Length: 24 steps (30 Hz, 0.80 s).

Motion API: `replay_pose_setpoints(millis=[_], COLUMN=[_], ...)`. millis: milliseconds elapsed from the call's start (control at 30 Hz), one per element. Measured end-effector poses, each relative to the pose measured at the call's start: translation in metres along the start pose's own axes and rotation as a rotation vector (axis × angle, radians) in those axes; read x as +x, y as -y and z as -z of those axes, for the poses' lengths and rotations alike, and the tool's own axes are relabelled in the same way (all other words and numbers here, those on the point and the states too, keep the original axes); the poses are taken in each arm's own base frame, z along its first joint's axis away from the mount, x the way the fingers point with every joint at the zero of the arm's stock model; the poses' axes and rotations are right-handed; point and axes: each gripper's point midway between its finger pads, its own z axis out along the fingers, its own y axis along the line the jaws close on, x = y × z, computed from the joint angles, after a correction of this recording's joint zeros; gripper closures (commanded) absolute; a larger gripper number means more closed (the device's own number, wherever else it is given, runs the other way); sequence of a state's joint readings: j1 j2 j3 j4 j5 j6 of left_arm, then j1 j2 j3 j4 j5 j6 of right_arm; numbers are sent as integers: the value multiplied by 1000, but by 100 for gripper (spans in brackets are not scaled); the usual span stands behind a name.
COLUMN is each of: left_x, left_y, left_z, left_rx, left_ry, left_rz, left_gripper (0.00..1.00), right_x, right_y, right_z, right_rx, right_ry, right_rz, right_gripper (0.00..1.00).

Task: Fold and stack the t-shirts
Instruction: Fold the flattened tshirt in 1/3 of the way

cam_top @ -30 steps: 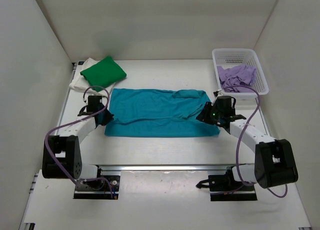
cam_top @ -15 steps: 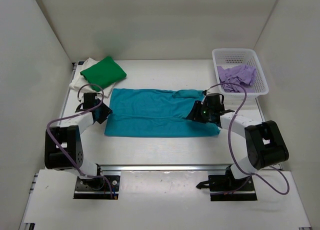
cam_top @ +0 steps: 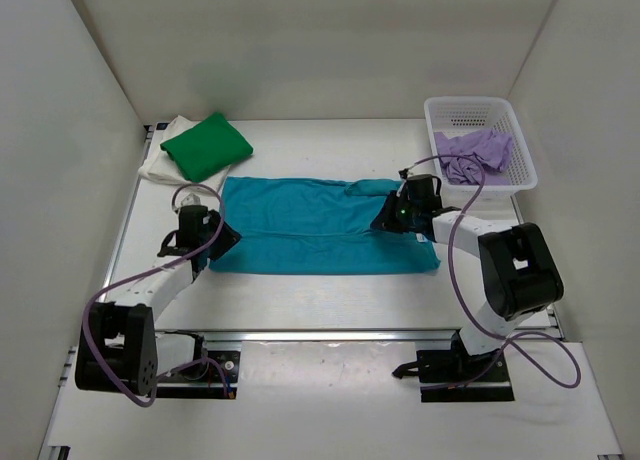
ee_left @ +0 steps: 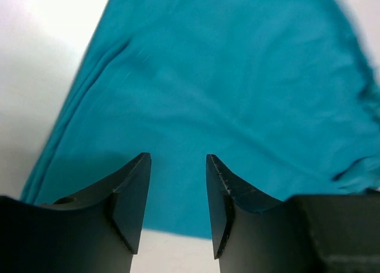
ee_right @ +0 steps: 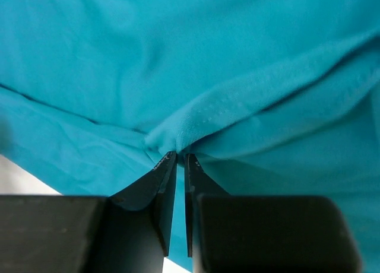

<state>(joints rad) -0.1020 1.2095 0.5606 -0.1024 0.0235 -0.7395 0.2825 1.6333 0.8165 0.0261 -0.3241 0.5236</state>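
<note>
Teal t-shirt [cam_top: 310,225] lying spread flat mid-frame in the top view, long side running left to right. Right gripper [ee_right: 177,160] sitting over the right part of the shirt, midway between its upper and lower edges, jaws nearly together, pinching a raised fold of the teal cloth at the tips. Left gripper [ee_left: 177,190] hanging over the lower left corner, jaws standing apart, nothing between them. Green t-shirt [cam_top: 205,145] resting on cream-white t-shirt [cam_top: 158,164], upper left. Lilac t-shirt [cam_top: 472,152] lying in white basket [cam_top: 480,108], upper right.
</note>
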Motion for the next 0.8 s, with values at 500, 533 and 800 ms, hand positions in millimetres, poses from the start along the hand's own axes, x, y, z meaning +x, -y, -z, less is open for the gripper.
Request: replay_pose_setpoints(millis=[500,533,800], left_x=[42,42,41], left_y=[-31,-31,-25], left_z=[0,0,3], left_rx=[-48,-46,-26], left_ry=[-86,-86,-77], left_rz=[0,0,-9], left_gripper=[49,49,49], right_x=[-48,-49,-54], right_y=[-26,-27,-31], right_z=[-36,-38,-33], right_rx=[-30,-28,32], right_ry=[20,14,16], right_rz=[37,45,133], right_gripper=[81,74,95])
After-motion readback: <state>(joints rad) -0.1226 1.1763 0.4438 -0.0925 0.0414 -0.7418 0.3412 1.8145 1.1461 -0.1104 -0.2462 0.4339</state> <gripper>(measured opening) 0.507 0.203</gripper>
